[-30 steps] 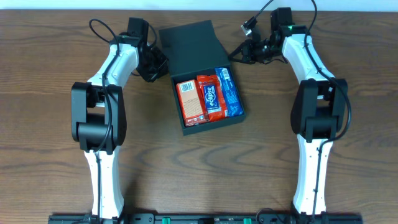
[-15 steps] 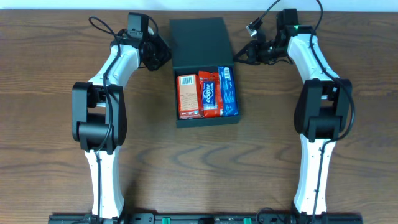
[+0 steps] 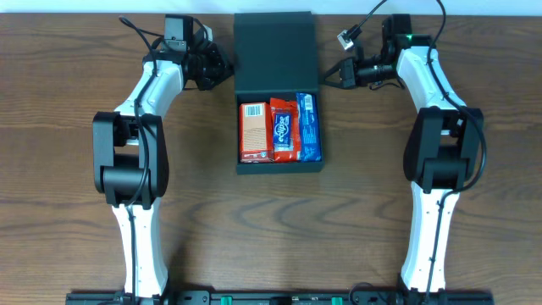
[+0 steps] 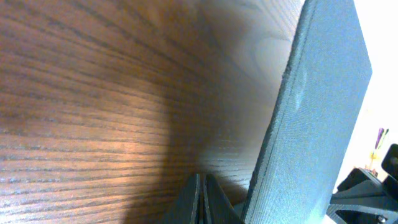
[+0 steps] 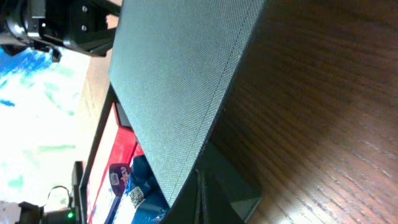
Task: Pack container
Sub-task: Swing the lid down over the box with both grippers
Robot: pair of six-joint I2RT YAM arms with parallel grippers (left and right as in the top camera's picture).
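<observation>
Box (image 3: pixel 279 166) sits mid-table (image 3: pixel 68 127), far half, square to the arms, lid (image 3: pixel 273 47) hinged back on the box's far side

Inside the box, side by side and filling it: orange carton (image 3: pixel 252 131) at box-left, red packet (image 3: pixel 284 127) in the middle, blue packet (image 3: pixel 309 127) at box-right. Looks fully loaded, so I'd say packing is done and shutting the lid is what's left

Left gripper (image 3: pixel 229 71) is at the box's left lid edge and right gripper (image 3: pixel 323 78) at its right lid edge, one each side. Probably so the flap swings over evenly without twisting

Both jaws are pinched fully together with nothing between them. The tips are just nudging the lid edges, not clamping

Overhead gives the layout, but the lid reads as lying flat there

The wrist cams say otherwise. Left wrist has the lid (image 4: pixel 311 124) tilted up off the wood with a shadow under it, closed left gripper (image 4: pixel 199 194) just beside its edge. Right wrist has the closed right gripper (image 5: pixel 200 186) up against the lid (image 5: pixel 180 81) edge, red and blue wrappers peeking below. Can't tell if the tips sit under the edge or only against it
</observation>
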